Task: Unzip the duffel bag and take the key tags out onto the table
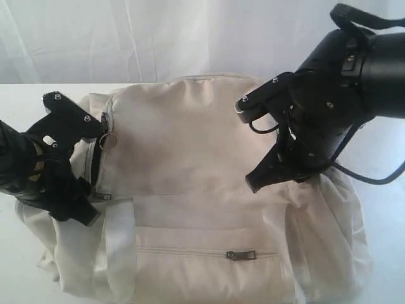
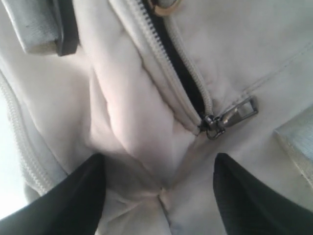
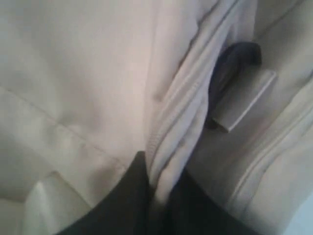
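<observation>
- The duffel bag (image 1: 190, 145) lies on the table (image 1: 25, 104) and fills the middle and lower part of the exterior frame, its front pocket facing the camera
- The front pocket zip (image 1: 190, 251) runs across the lower centre and is closed, with its pocket pull (image 1: 241, 255) lying flat right of centre
- A pale webbing strap (image 1: 120, 253) runs down the bag's front at the lower left
- The left gripper (image 2: 159, 196) sits at the left edge of the exterior frame, against the bag's end
- Its 2 fingers (image 2: 73, 200) stand wide apart, released, with rumpled fabric between them and nothing clamped
- Just past those fingers the main zipper (image 2: 168, 63) is parted along part of its length, showing a dark slit
- The slider pull (image 2: 234, 115) sits at the closed end of that slit
- A metal ring (image 1: 109, 140) hangs at the bag's left end, just beside the left gripper's upper finger
- The right gripper (image 3: 159, 198) reaches in from the upper right of the exterior frame, over the bag's right half
- In its wrist view the 2 fingers are close together with a ridge of the bag's fabric and zipper seam between them, so it appears clenched on the bag; the exterior view does not show this clearly
</observation>
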`<action>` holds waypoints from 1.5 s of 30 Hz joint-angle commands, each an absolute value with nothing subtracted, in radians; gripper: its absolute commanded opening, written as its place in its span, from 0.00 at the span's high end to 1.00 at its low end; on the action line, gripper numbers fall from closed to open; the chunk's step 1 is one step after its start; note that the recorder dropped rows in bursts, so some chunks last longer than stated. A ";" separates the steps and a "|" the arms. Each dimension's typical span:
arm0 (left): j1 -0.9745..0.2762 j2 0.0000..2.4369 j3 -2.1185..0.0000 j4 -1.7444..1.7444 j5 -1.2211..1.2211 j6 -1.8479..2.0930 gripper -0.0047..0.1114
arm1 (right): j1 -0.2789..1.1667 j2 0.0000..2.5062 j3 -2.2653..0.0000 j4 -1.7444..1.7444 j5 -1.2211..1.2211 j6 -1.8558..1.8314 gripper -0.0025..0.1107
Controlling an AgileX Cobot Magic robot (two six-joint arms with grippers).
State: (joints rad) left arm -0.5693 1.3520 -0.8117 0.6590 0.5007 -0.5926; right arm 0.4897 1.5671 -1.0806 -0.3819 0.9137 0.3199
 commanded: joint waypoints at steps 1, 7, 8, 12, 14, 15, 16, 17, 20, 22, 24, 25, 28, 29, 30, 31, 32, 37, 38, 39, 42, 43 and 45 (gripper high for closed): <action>-0.570 1.347 -0.805 0.739 0.500 -0.637 0.38 | 0.488 1.544 -1.036 -0.059 0.886 0.104 0.98; -0.570 1.349 -0.805 0.768 0.498 -0.658 0.38 | 0.516 1.475 -0.990 0.425 0.818 -0.239 0.98; -0.570 1.349 -0.805 0.768 0.498 -0.658 0.38 | 0.530 1.464 -0.987 0.490 0.813 -0.285 0.98; -0.570 1.349 -0.805 0.795 0.498 -0.663 0.38 | 0.583 1.425 -0.985 0.697 0.811 -0.438 0.98; -0.570 1.349 -0.805 0.835 0.506 -0.693 0.38 | 0.607 1.413 -0.985 0.716 0.811 -0.448 0.98; -0.570 1.349 -0.805 0.860 0.516 -0.709 0.38 | 0.611 1.410 -0.985 0.712 0.814 -0.448 0.98; -0.570 1.349 -0.806 0.877 0.528 -0.720 0.38 | 0.617 1.406 -0.985 0.701 0.818 -0.448 0.98; -0.570 1.349 -0.811 0.895 0.553 -0.742 0.38 | 0.617 1.402 -0.985 0.688 0.820 -0.448 0.98; -0.570 1.349 -0.841 0.914 0.652 -0.793 0.38 | 0.617 1.381 -0.985 0.609 0.797 -0.420 0.94; -0.570 1.349 -0.858 0.933 0.700 -0.793 0.35 | 0.617 1.363 -0.985 0.560 0.770 -0.395 0.86; -0.570 1.349 -0.876 0.959 0.724 -0.793 0.31 | 0.617 1.342 -0.985 0.537 0.740 -0.392 0.75; -0.570 1.349 -0.886 0.970 0.728 -0.793 0.30 | 0.617 1.327 -0.985 0.532 0.724 -0.392 0.69; -0.570 1.349 -0.909 0.982 0.728 -0.793 0.27 | 0.617 1.293 -0.985 0.525 0.689 -0.397 0.51; -0.570 1.349 -0.910 0.985 0.726 -0.793 0.27 | 0.617 1.282 -0.987 0.515 0.681 -0.397 0.48; -0.570 1.349 -0.910 0.996 0.725 -0.793 0.26 | 0.617 1.275 -0.987 0.506 0.673 -0.397 0.46; -0.570 1.349 -0.908 0.999 0.725 -0.793 0.26 | 0.617 1.265 -0.989 0.490 0.669 -0.397 0.46; -0.570 1.349 -0.908 0.999 0.725 -0.793 0.26 | 0.617 1.258 -0.991 0.479 0.669 -0.397 0.46; -0.570 1.349 -0.908 1.004 0.730 -0.790 0.26 | 0.617 1.200 -1.029 0.472 0.668 -0.411 0.46; -0.570 1.349 -0.908 1.008 0.730 -0.790 0.26 | 0.617 1.191 -1.037 0.472 0.647 -0.426 0.46; -0.570 1.349 -0.908 1.011 0.730 -0.790 0.26 | 0.617 1.187 -1.044 0.472 0.622 -0.437 0.46; -0.570 1.351 -0.908 1.011 0.730 -0.790 0.26 | 0.617 1.201 -1.049 0.472 0.511 -0.476 0.43; -0.570 1.350 -0.907 1.011 0.730 -0.790 0.26 | 0.617 1.212 -1.051 0.474 0.495 -0.497 0.42; -0.570 1.351 -0.902 1.036 0.730 -0.790 0.26 | 0.617 1.248 -1.051 0.474 0.466 -0.522 0.41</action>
